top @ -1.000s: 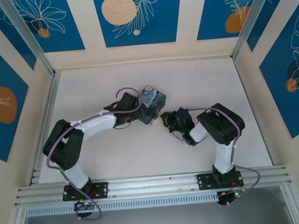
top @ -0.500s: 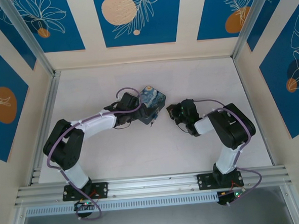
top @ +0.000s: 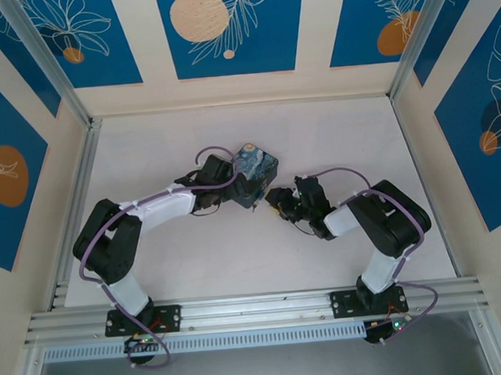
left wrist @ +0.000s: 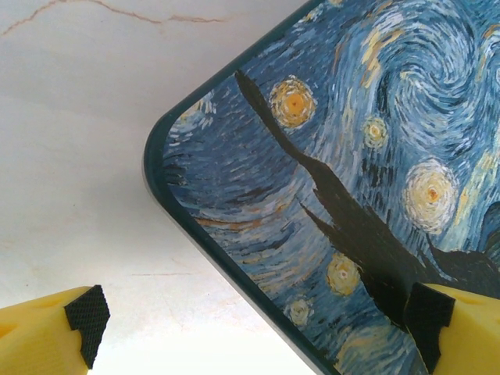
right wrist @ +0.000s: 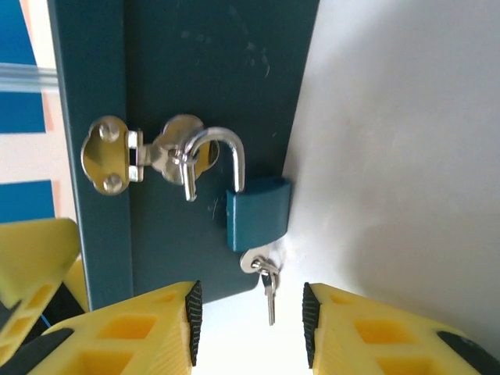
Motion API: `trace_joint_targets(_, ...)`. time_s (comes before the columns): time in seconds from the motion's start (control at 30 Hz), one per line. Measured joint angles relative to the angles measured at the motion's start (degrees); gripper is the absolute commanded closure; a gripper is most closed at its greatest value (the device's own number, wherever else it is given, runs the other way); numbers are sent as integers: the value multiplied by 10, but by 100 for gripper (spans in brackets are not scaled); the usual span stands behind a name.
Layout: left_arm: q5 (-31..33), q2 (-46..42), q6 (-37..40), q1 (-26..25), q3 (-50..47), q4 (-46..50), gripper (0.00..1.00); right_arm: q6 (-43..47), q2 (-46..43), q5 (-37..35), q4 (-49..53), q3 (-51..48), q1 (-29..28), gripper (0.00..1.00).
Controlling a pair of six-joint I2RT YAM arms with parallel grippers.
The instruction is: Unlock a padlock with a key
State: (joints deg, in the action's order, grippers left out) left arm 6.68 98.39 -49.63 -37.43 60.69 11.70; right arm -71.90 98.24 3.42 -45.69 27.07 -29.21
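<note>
Right gripper (right wrist: 250, 332) apart; ribbed black pads (right wrist: 193, 319) on yellow fingers flank the key (right wrist: 269, 295), a gap either side; key a thin silvery sliver hanging at the padlock's (right wrist: 258, 212) base; padlock blocky, blue, its bright steel shackle hooked through a shiny hasp (right wrist: 129, 160); box (left wrist: 351, 156) side matte dark teal, top printed with swirling night sky, corner rounded; my left gripper (left wrist: 256, 330) apart, straddling that corner over the pale table (left wrist: 78, 117).
</note>
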Motion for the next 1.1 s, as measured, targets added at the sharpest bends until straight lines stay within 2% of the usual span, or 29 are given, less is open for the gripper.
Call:
trace_joint_targets(0.57, -2, 0, 0, 0, 0, -2, 1, 43, 25, -73, 149, 106, -34, 62)
trace_joint_targets(0.67, -2, 1, 0, 0, 0, -4, 1, 45, 28, -92, 185, 124, -38, 66)
trace_joint_targets(0.77, -2, 1, -2, 0, 0, -4, 2, 44, 31, -109, 210, 138, -41, 74)
trace_joint_targets(1.1, -4, 3, -5, 0, 0, -6, 2, 45, 29, -125, 213, 140, -42, 90)
